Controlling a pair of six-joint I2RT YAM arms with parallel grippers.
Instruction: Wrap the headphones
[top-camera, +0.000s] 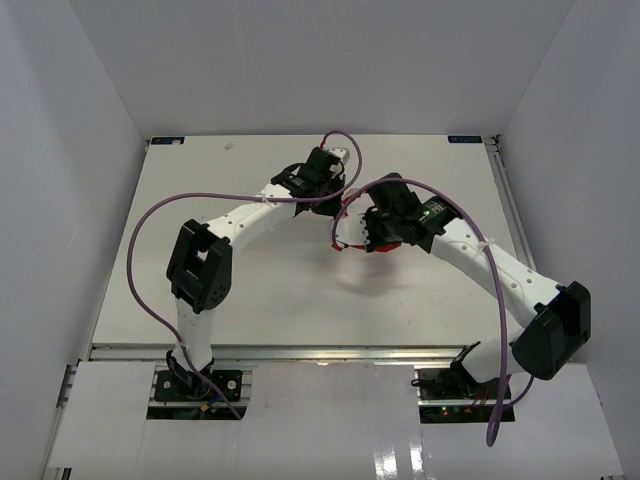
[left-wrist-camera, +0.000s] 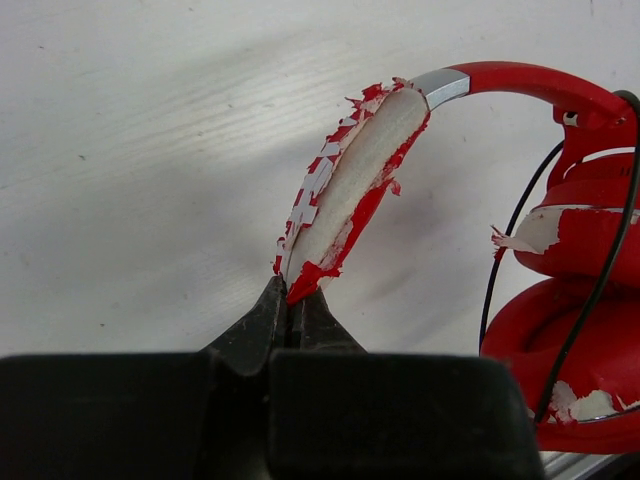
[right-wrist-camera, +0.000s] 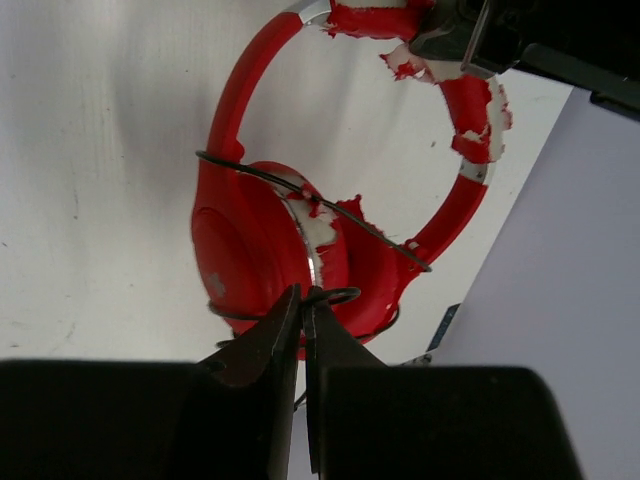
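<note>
Two grips are sharing the headphones (right-wrist-camera: 250, 240) at mid-bench (left-wrist-camera: 150, 150): left fingers (left-wrist-camera: 255, 330) are pinching the peeling headband (left-wrist-camera: 350, 190), right fingers (right-wrist-camera: 265, 345) are clamping the thin black cable (right-wrist-camera: 330, 215). Winding seems underway; the next move is calling for another taut loop around the ear cups.

I've got the red headphones (top-camera: 342, 222) just right of centre in the top view, ear cups (right-wrist-camera: 250, 250) pressed together. The headband (left-wrist-camera: 350, 190) padding is flaking, with white foam showing, and the thin black cable (right-wrist-camera: 300, 195) loops round the cups.
</note>
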